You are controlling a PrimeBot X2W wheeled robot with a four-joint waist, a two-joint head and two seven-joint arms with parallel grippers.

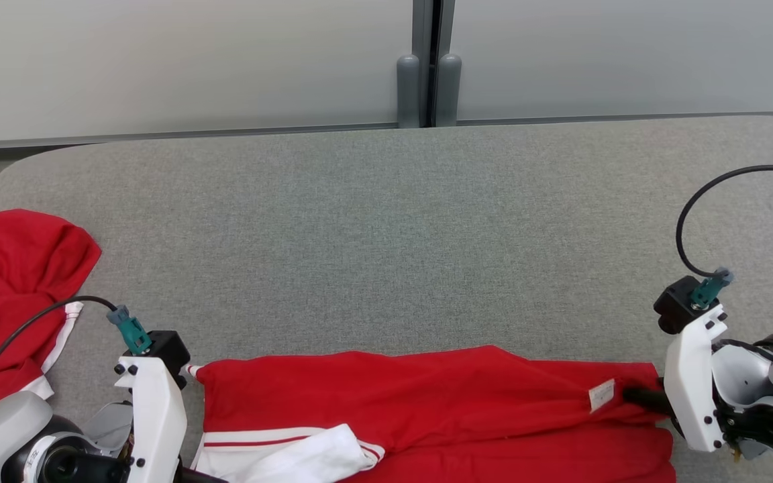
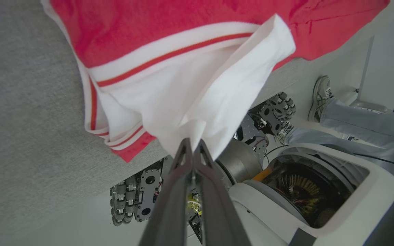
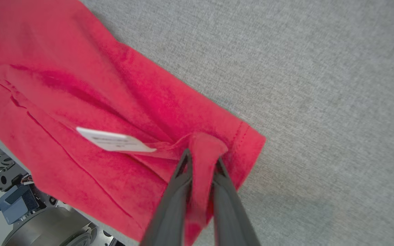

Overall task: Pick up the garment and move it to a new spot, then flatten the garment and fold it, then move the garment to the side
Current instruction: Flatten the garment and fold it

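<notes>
Big grey table [image 1: 386,221] takes up most of the head view. The red garment [image 1: 427,396] is stretched along the table's near edge, and nearly all of it lies inside that edge, white-trimmed end included. A second red piece [image 1: 11,282] is heaped at the table's left end.

The right gripper [image 3: 202,157] is clamped on a bunched red corner at the table's near right, and that looks like a solid bite. The left gripper [image 2: 192,143] is pinched closed on the garment's white part just off the table's near edge. It's only holding with the very tips though, and I can't really tell how much cloth is in there.

That's my worry: pull it taut or lift it and the white bit slips out, then drops back down. The small white tag [image 3: 115,141] by the right grip could also fold under.
</notes>
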